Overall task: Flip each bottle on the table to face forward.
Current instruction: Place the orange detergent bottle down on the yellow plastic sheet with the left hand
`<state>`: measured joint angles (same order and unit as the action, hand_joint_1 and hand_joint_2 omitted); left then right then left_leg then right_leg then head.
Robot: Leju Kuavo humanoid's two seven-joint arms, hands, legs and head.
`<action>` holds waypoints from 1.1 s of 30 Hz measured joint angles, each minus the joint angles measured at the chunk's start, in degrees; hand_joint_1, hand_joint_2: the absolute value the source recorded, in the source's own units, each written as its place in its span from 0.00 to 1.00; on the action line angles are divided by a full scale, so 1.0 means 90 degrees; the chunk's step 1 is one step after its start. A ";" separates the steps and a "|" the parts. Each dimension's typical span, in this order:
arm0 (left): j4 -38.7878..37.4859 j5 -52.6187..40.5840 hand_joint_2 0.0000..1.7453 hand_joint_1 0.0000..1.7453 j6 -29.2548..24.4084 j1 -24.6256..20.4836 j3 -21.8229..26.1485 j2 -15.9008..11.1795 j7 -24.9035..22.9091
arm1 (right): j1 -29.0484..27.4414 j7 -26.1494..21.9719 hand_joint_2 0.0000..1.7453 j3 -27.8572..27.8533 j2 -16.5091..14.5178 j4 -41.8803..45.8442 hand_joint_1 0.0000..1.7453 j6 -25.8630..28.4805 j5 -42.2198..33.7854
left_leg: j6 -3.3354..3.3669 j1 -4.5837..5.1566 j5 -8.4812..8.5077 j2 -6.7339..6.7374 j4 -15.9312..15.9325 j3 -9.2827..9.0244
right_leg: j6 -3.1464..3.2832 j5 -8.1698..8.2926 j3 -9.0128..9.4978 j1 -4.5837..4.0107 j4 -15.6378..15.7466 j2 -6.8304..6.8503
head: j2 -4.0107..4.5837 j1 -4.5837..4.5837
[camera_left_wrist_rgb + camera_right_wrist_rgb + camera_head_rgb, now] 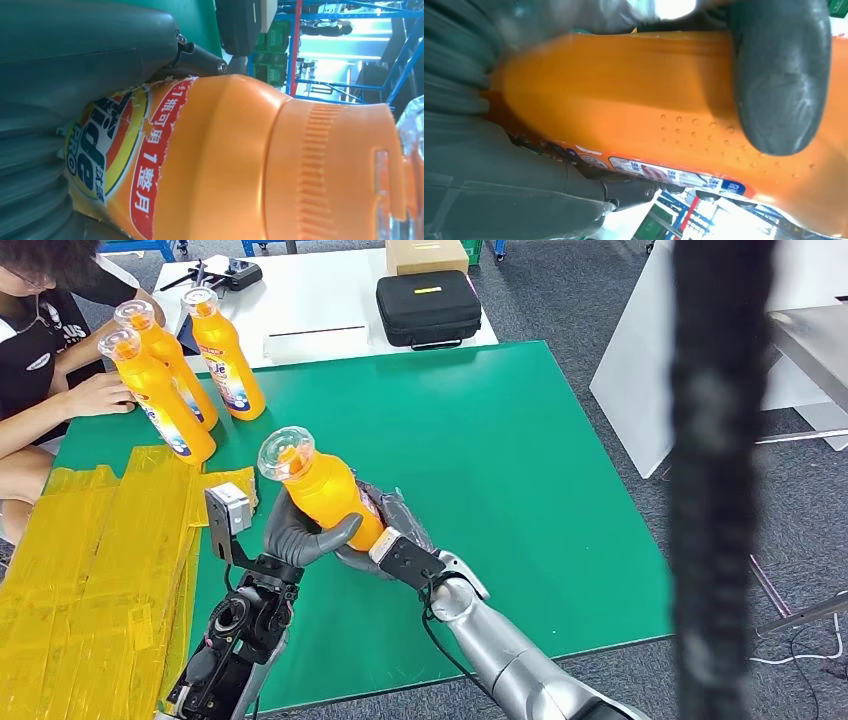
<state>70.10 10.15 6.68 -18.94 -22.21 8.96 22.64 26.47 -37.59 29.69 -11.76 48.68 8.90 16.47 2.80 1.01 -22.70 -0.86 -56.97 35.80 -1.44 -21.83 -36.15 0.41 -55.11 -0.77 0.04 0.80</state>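
Bottle in the head view is held clear above the green table, long axis tilted with cap away from the robot, left hand gripping its lower body. Left wrist view: label faces the palm. Right wrist view: the thumb presses the bottle's plain orange side.

Count: 4 orange bottles – 1 tilted bottle near table centre, held by the left hand, 3 upright at 10 o'clock. 1 black case and 1 cardboard box at 12 o'clock – 1 person at 9.
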 joint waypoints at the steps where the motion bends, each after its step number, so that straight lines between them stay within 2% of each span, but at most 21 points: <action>1: 0.0001 0.0004 1.00 1.00 -0.0010 0.0007 0.0000 -0.0001 0.0024 | 0.0001 0.0030 1.00 0.0002 0.0000 0.0002 0.00 0.0027 -0.0001 | 0.0000 0.0000 0.0000 0.0000 0.0000 0.0000 | 0.0000 0.0000 0.0000 0.0000 0.0000 0.0000 | 0.0000 0.0001; 8: 0.0174 -0.0247 1.00 1.00 -0.0257 0.0139 0.0017 -0.0034 0.0397 | -0.0056 0.0600 1.00 0.0026 0.0021 0.0325 0.00 0.0210 -0.0217 | 0.0000 0.0000 0.0000 0.0000 0.0000 0.0001 | 0.0000 0.0000 -0.0004 0.0000 0.0000 0.0000 | 0.0000 0.0001; 13: 0.0322 -0.0410 1.00 1.00 -0.0445 0.0185 0.0082 -0.0056 0.0477 | -0.0117 0.0768 1.00 0.0021 0.0111 0.0589 0.00 0.0201 -0.0355 | 0.0000 0.0000 0.0000 0.0000 0.0000 0.0001 | 0.0000 0.0000 -0.0003 0.0001 0.0000 0.0000 | 0.0000 0.0000; 16: 0.0415 -0.1134 1.00 1.00 -0.1233 0.0229 0.0162 -0.0077 0.0526 | -0.0220 0.1102 1.00 -0.0024 0.0216 0.0846 0.00 0.0160 -0.0478 | 0.0000 0.0000 0.0000 0.0000 0.0000 0.0001 | 0.0000 0.0000 -0.0003 0.0000 0.0000 0.0000 | 0.0000 0.0001; 19: 0.0482 -0.2509 1.00 1.00 -0.2492 0.0330 0.0240 -0.0127 0.0509 | -0.0460 0.1508 1.00 -0.0121 0.0424 0.1332 0.00 0.0093 -0.0508 | 0.0000 0.0000 0.0000 -0.0001 0.0000 0.0002 | 0.0000 0.0000 -0.0003 0.0000 0.0000 0.0001 | 0.0000 0.0000; 23: 0.0488 -0.3777 1.00 1.00 -0.3540 0.0463 0.0313 -0.0196 0.0393 | -0.0799 0.1707 0.00 -0.0308 0.0674 0.1964 0.00 -0.0007 -0.0642 | 0.0000 0.0000 -0.0001 -0.0001 0.0000 0.0005 | 0.0000 -0.0001 -0.0007 0.0000 0.0001 0.0001 | 0.0000 0.0001; 26: 0.0469 -0.5065 1.00 1.00 -0.4321 0.0525 0.0382 -0.0215 -0.0013 | -0.1152 0.1744 0.00 -0.0500 0.0832 0.2527 0.00 0.0033 -0.0857 | 0.0001 0.0000 -0.0003 -0.0004 0.0000 0.0007 | 0.0000 -0.0002 -0.0008 0.0000 0.0002 0.0002 | 0.0000 0.0000; 30: 0.0335 -0.8306 1.00 1.00 -0.5066 0.0531 0.0758 -0.0243 -0.1154 | -0.1794 0.1846 1.00 -0.0864 0.1019 0.3499 0.00 0.0208 -0.1068 | 0.0000 0.0001 -0.0005 -0.0003 0.0000 0.0010 | -0.0001 -0.0003 -0.0010 0.0001 0.0002 0.0002 | 0.0000 0.0001; 32: 0.0177 -0.9778 1.00 1.00 -0.5119 0.0464 0.0978 -0.0275 -0.1885 | -0.2037 0.1911 1.00 -0.1030 0.1086 0.3945 0.00 0.0270 -0.1112 | 0.0000 0.0001 -0.0005 -0.0002 0.0000 0.0009 | -0.0001 -0.0002 -0.0011 0.0001 0.0003 0.0002 | 0.0000 0.0000; 33: 0.0045 -1.0296 1.00 1.00 -0.5061 0.0377 0.1006 -0.0346 -0.2423 | -0.2142 0.1937 1.00 -0.1106 0.1116 0.4149 0.00 0.0290 -0.1138 | 0.0000 0.0001 -0.0003 -0.0003 0.0000 0.0009 | -0.0001 -0.0002 -0.0012 0.0000 0.0003 0.0002 | 0.0000 -0.0002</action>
<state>70.50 -82.51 -38.88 -15.54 -13.15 5.85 0.84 7.20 -20.15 19.73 -1.72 86.01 11.51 6.23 2.80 1.02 -22.74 -0.89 -56.97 35.88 -1.45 -21.85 -36.25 0.41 -55.08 -0.75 0.04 0.79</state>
